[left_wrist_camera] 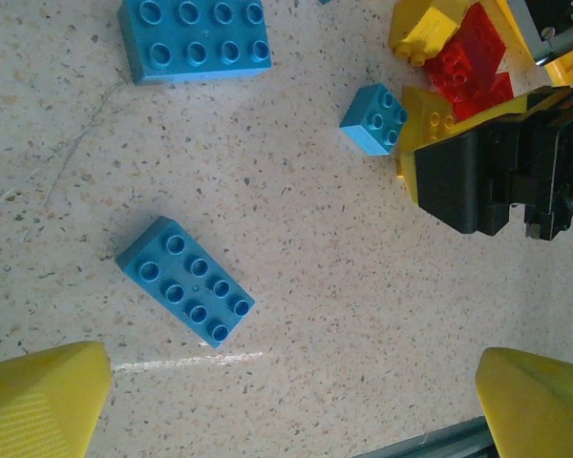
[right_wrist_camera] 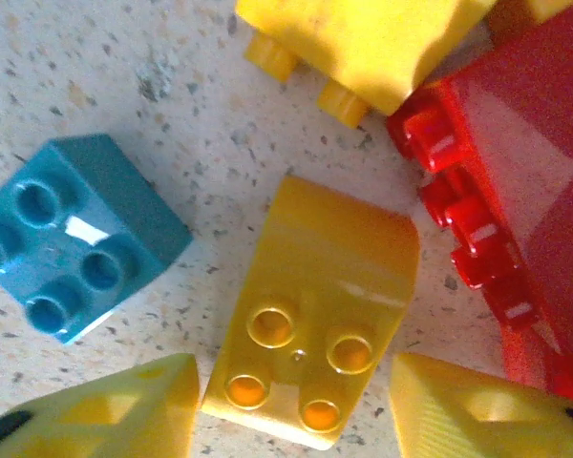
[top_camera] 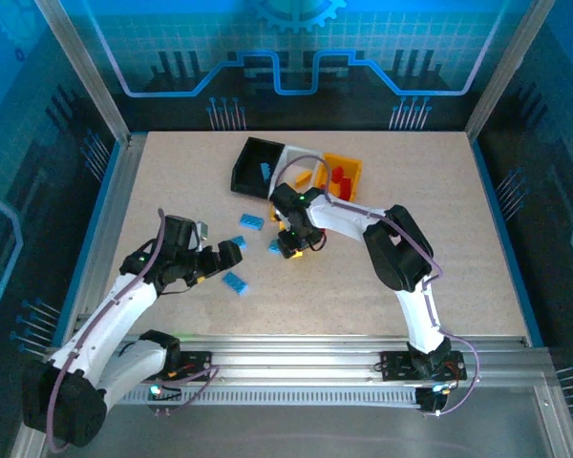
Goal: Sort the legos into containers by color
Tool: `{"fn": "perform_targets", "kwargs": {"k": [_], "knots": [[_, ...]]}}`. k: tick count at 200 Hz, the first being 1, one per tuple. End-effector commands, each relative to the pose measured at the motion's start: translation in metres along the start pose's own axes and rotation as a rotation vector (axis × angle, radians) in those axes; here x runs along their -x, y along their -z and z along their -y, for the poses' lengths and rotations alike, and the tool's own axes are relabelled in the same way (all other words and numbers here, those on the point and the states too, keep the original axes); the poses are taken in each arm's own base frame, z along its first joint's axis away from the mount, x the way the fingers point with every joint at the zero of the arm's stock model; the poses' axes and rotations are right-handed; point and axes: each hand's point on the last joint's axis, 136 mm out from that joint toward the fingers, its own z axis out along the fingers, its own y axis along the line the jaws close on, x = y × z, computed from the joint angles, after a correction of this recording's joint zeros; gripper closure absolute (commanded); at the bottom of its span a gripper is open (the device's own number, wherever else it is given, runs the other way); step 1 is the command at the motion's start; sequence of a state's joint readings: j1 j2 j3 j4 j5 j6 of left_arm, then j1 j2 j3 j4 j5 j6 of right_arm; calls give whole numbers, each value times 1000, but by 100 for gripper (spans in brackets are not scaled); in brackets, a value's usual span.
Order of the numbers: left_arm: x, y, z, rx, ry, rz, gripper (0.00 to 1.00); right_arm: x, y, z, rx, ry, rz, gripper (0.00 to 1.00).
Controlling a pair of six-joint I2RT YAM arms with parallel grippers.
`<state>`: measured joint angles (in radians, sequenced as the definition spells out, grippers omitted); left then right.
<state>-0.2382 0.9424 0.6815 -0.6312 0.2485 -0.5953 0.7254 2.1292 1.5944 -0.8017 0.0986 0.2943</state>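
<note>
On the speckled desk point(top_camera: 458, 229), 6 o'clock of the bins point(top_camera: 246, 164), the right fingers point(right_wrist_camera: 124, 410) straddled a glossy yellow four-stud lego point(right_wrist_camera: 315, 305); whether they clenched it could not be told. The left fingers point(left_wrist_camera: 38, 401) hung released over a blue eight-stud lego point(left_wrist_camera: 185, 281).

A red brick point(right_wrist_camera: 516, 191) and blue brick point(right_wrist_camera: 67, 239) hem the yellow brick point(right_wrist_camera: 315, 315), with a clear gap on the blue side.

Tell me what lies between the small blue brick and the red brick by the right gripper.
A yellow four-stud brick, seen in the right wrist view.
</note>
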Motion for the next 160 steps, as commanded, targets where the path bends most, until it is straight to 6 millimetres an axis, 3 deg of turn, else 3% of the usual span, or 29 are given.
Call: {"fn": "perform_targets", "kwargs": {"k": [1,42,92,131,160], "knots": [[-1,1,-2,7,-11,-15,1,-13,4,9,-34,-22,-23,52],[0,1,1,-1,-17,-18,1,-14,18,7,-19,-25,21,62],[1,0,3,-9,-17,-18,1,-8,55,3,22,-25,143,70],[3,0,5,-13,-10,-18,1,9,100,-1,121,-60,263,69],[4,0,8,-21,4,-23,1,34,132,7,180,-94,351,69]]}}
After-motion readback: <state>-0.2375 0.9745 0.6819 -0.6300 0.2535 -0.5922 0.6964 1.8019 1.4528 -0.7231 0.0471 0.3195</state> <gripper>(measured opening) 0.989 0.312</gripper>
